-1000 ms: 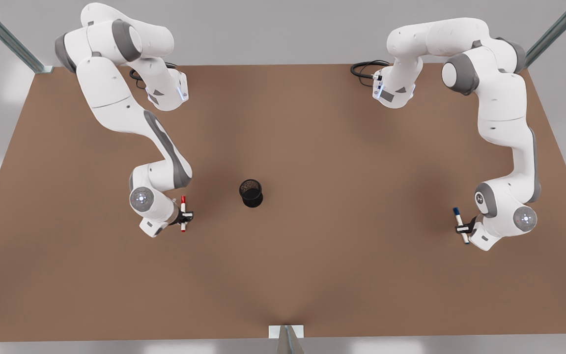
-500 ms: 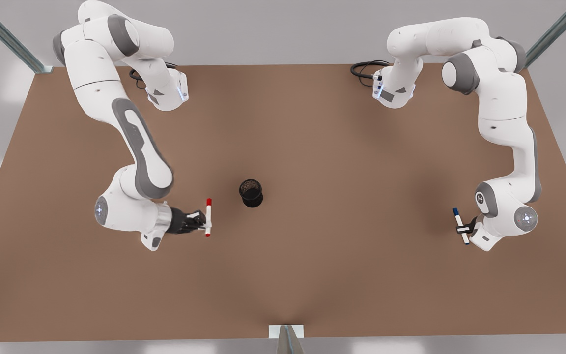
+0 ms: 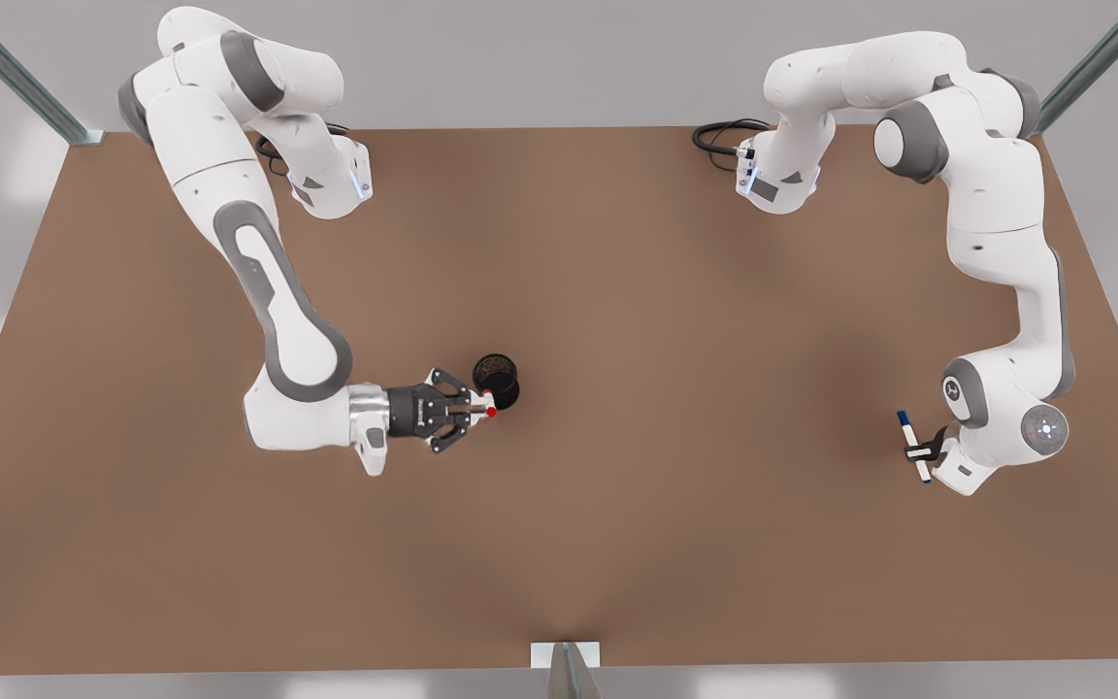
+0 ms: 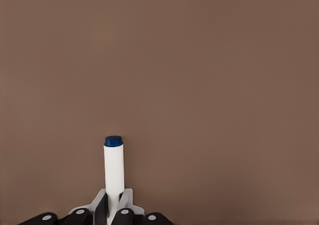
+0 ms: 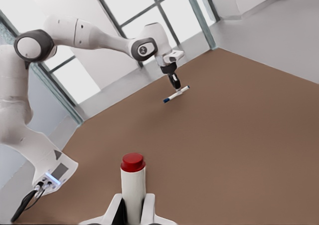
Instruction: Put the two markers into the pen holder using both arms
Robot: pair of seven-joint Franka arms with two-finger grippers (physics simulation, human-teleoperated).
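Note:
My right gripper is on the front view's left, shut on the red-capped marker. That marker points its red cap up at the camera, right at the near side of the black mesh pen holder. In the right wrist view the red marker stands between the fingers of the right gripper. On the front view's right my left gripper is shut on the blue-capped marker, far from the holder. The left wrist view shows this blue marker clamped in the left gripper.
The brown table is bare around the holder. Both arm bases stand at the table's far edge, with black cables by the base on the front view's right. A metal bracket sits at the near edge.
My right arm has swung toward the pen holder, turning the red marker from lying flat to cap up beside the holder. The left arm has barely shifted.

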